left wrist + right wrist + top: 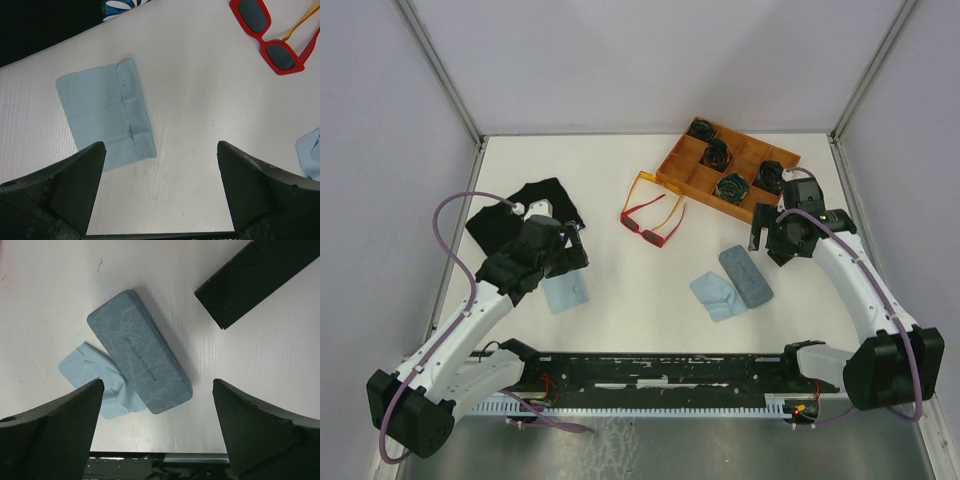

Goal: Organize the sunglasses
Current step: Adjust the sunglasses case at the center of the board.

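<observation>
Our left gripper point(160, 150) hangs with its jaws wide apart over a flat light blue cloth point(105, 112), not over any eyewear. If we close here, we pinch only air, and a low sweep rightward would drag the cloth along.

Towards the middle of the table point(620, 330) lie the red sunglasses point(650, 226), unfolded, with square dark lenses and a thick glossy frame. The orange-yellow pair point(654, 190) sits just behind them, translucent. Their arms appear to cross, so we judge that lifting one pair may tug the other. The smooth plastic could also slip or twist between hard fingers.

Further right, a grey-blue case point(140, 357) lies closed, partly on a second cloth point(82, 367). With the lid shut, nothing can go inside.

Our right gripper point(157, 384) hovers above that case, jaws spread and holding nothing. A black case point(255, 280) lies near it, and a careless descent could knock it aside.
</observation>
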### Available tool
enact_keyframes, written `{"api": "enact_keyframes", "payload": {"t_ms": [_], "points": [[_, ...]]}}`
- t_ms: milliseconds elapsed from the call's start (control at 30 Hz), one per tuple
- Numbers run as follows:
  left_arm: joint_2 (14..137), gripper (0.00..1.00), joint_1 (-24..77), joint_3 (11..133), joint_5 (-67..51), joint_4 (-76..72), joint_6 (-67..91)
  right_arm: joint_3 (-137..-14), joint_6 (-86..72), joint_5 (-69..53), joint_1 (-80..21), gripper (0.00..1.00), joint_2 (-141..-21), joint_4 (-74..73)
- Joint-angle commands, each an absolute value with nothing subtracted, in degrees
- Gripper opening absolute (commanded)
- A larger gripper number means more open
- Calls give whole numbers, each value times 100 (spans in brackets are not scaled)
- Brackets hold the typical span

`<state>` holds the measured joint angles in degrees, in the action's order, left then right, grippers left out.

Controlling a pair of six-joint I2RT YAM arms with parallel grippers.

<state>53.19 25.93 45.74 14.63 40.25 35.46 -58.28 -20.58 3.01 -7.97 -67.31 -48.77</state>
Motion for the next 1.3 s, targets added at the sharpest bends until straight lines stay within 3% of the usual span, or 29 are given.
{"api": "enact_keyframes", "payload": {"t_ms": [0,333,600,1000,1267], "points": [[5161,99,2549,4800,1092,3605,3143,-6172,-1345,-52,-775,99,-7264,-4771],[4527,99,2543,4373,928,3162,2892,-6189,-699,-608,-977,99,-7990,-4565],[4411,99,2548,4333,891,3106,2856,-6232,-581,-249,-1577,99,-8682,-4379],[4607,99,2548,4333,700,3062,2822,-6425,-308,-107,-1674,96,-9442,-4436],[4646,99,2548,4333,616,3032,2804,-6623,-245,-28,-1691,84,-9843,-4700]]}}
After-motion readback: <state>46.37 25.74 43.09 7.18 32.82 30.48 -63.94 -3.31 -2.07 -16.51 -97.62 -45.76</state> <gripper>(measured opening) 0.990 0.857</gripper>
